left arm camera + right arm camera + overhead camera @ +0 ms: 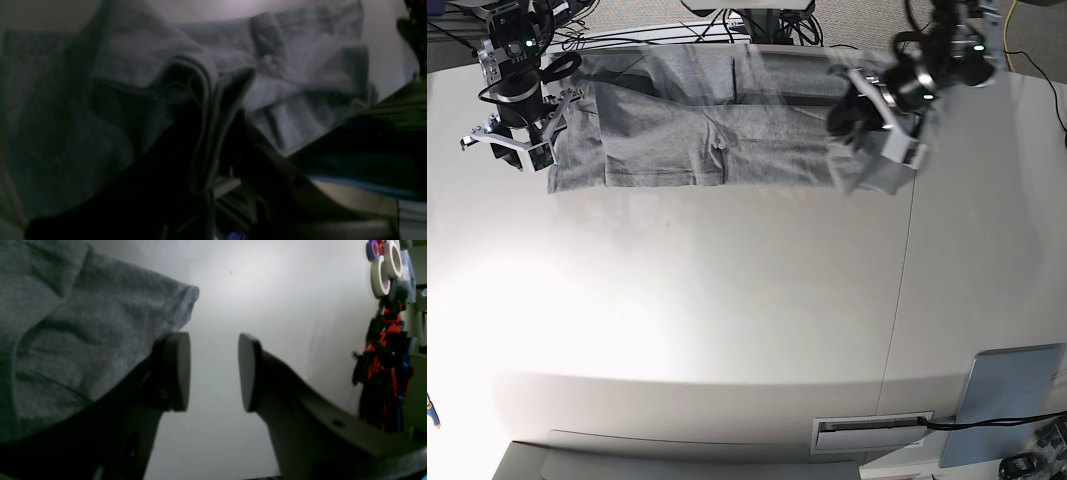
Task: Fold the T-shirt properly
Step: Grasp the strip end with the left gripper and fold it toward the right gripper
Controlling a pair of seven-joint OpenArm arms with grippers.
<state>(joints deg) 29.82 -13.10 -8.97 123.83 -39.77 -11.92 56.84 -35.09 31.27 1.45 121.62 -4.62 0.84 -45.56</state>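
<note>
Two grippers work at the far edge of the worktop [727, 330], where the T-shirt [687, 140] lies spread in a long band, partly folded.

1. Near edge: you have a grey-blue flat panel [1012, 400] at the near right corner, well apart from the cloth. Leave it alone.
2. Far right: the left gripper [877, 125] has its jaws closed on a bunched edge of the T-shirt [203, 110]; several layers sit between them. Carry this end only a short way left before letting go, keeping the hem taut, so the layers do not slip or wrinkle.
3. Far left: the right gripper [213, 371] stands with jaws wide apart and nothing between them, just beside the sleeve [140, 306]. Use it to pin that end while you fold.

No containers appear on the worktop. Tape rolls [383, 266] hang beyond it.
</note>
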